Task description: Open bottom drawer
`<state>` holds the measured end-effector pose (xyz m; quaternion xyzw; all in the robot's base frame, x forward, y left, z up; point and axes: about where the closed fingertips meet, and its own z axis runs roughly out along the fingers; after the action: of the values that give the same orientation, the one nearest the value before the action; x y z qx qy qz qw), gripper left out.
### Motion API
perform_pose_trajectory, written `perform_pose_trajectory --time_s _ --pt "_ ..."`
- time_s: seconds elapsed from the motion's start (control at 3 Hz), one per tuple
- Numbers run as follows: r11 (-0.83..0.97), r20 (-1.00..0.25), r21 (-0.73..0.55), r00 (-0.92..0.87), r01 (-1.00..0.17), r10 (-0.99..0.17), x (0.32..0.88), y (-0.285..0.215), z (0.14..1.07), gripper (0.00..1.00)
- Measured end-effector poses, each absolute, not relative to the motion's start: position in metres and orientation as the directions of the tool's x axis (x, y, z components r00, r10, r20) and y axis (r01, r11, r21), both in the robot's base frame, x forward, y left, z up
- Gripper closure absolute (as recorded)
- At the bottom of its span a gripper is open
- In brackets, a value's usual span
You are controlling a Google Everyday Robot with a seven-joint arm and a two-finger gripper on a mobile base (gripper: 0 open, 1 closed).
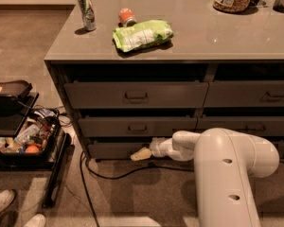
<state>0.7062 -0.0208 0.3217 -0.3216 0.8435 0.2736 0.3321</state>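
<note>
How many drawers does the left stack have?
3: top drawer, middle drawer below it, bottom drawer lowest, with the end effector at its front. The arm hides part of it.

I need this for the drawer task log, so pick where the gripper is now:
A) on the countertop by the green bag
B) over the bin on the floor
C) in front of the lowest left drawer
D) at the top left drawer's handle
C: the gripper is low down, level with the front of the bottom drawer, the lowest in the left stack, near its middle.
</note>
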Motion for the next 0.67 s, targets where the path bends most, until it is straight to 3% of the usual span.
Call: perform_pose_trajectory --time_s 0.67 --pt "0.6 -0.74 0.364 -0.612 -0.712 -0.277 0.724 -0.018 0.293 0.0"
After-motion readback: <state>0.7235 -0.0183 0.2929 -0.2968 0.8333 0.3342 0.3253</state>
